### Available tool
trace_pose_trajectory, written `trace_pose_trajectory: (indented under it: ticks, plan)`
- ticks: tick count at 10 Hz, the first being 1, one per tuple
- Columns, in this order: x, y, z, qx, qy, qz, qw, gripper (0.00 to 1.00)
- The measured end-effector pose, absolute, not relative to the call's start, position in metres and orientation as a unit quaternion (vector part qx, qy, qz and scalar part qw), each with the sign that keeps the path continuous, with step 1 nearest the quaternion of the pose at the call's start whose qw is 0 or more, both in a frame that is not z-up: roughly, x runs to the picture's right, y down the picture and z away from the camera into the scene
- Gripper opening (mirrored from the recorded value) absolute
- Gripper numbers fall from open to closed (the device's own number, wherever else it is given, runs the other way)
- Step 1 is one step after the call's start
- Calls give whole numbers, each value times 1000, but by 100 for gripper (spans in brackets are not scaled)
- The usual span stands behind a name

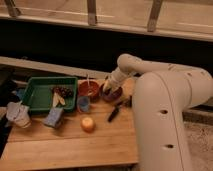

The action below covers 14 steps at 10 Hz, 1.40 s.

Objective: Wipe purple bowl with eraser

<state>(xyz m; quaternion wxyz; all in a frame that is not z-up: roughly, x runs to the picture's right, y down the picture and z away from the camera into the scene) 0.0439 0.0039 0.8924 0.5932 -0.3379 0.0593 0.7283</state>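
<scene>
The purple bowl [112, 94] sits on the wooden table [70, 145], right of the orange-red bowl [88, 89] that holds a stick-like utensil. My white arm reaches in from the right and my gripper [107, 86] is down over the purple bowl's left part, covering much of it. The eraser does not show apart from the gripper.
A small blue cup [83, 103] stands in front of the orange-red bowl. A green tray [35, 95] with dark items is at the left. A sponge [53, 117], a yellow-orange round object [87, 123], a black marker-like tool [114, 113] and crumpled white packaging [17, 113] lie on the table.
</scene>
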Motion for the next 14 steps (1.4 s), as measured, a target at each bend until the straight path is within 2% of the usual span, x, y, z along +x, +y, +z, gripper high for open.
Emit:
trace_pose_trajectory:
  ticks: [4,7,12,14]
  plan:
    - [75,-20,911,-306,74,748,584,0]
    - [57,-31,929,-307,72,743,590,0]
    - [23,-4,913,-336,47,731,592,0]
    - [31,8,910,-332,55,739,584,0]
